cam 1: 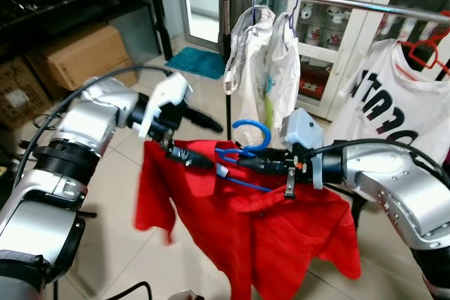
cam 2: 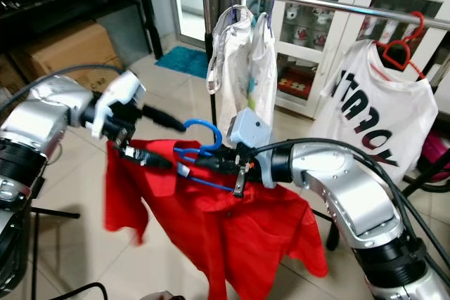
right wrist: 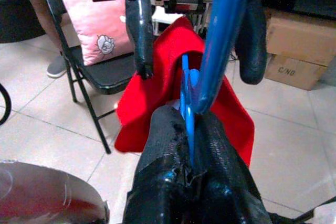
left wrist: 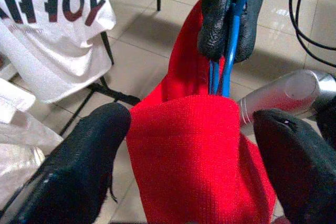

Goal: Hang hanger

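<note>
A red shirt [cam 1: 267, 230] hangs on a blue hanger [cam 1: 249, 131], held in the air in front of me. My right gripper [cam 1: 235, 160] is shut on the hanger just below its hook; the right wrist view shows its fingers [right wrist: 168, 150] clamped on the blue plastic [right wrist: 223, 40]. My left gripper [cam 1: 209, 142] is open, one finger above and one below the shirt's left shoulder; the left wrist view has red cloth [left wrist: 194, 156] between its spread fingers [left wrist: 94, 145]. The metal clothes rail [cam 1: 351, 3] runs behind, higher than the hook.
On the rail hang white garments [cam 1: 260, 61] and a white lettered T-shirt [cam 1: 394, 110] on a red hanger [cam 1: 429, 50]. Behind stands a white glass cabinet [cam 1: 330, 26]. Cardboard boxes [cam 1: 84, 54] and black shelves are at the left. A folding chair [right wrist: 100, 74] carries a pink pillow.
</note>
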